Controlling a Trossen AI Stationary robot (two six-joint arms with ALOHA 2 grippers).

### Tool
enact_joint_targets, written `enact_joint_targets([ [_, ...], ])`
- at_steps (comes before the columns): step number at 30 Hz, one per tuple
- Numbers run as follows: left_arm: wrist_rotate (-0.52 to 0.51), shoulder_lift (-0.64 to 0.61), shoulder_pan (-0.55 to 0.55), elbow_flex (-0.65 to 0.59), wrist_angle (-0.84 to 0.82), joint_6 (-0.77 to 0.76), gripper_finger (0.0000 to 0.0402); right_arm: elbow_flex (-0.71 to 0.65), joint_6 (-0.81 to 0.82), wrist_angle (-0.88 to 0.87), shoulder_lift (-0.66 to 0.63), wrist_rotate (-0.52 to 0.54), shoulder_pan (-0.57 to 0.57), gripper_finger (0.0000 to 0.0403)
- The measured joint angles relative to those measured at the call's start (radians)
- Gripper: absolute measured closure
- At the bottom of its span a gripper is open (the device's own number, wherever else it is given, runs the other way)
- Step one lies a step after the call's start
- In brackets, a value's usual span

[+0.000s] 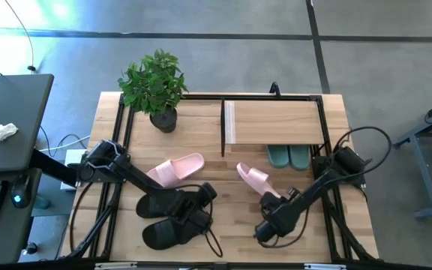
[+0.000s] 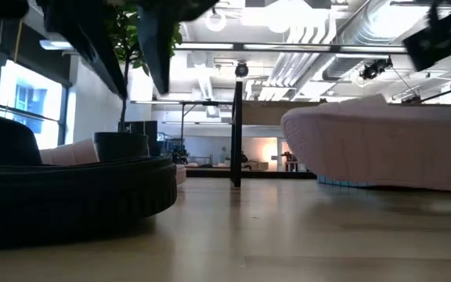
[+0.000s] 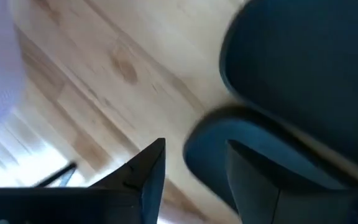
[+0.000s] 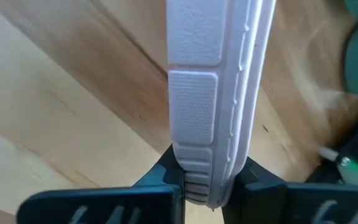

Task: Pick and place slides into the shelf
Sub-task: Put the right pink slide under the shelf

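One pink slide [image 4: 210,93] pinched in right claw [image 4: 209,180] | left claw [image 3: 194,180] spread; empty, in the air above the black slides

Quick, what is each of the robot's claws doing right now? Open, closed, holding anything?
Left gripper: open, fingers empty, in the air above the black slides.
Right gripper: shut on a pink slide, held by its end.

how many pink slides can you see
2. One pink slide lies on the table beside the left arm. The other pink slide is clamped at its end in the right hand, in front of the shelf.
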Motion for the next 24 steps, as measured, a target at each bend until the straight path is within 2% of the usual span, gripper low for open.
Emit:
enact_joint_targets([
  [4,-0.020,0.000,0.000,-0.074,0.165,0.035,0.0259,0.000,-0.003,0.003,0.000,-0.001,-0.040,0.0373],
  [8,-0.091,0.000,0.000,-0.122,0.374,0.077,0.0267,0.000,-0.025,0.012,0.000,0.000,-0.068,0.0372],
  [13,-0.177,0.000,0.012,-0.150,0.650,0.154,0.0278,0.000,-0.078,0.075,0.000,0.004,-0.090,0.0364],
  [16,-0.178,0.009,0.037,-0.163,0.783,0.181,0.0283,0.000,-0.109,0.110,0.000,0.005,-0.097,0.0356],
  [24,-0.173,0.077,0.134,-0.167,0.862,0.197,0.0287,0.000,-0.108,0.117,0.000,0.006,-0.101,0.0349],
])
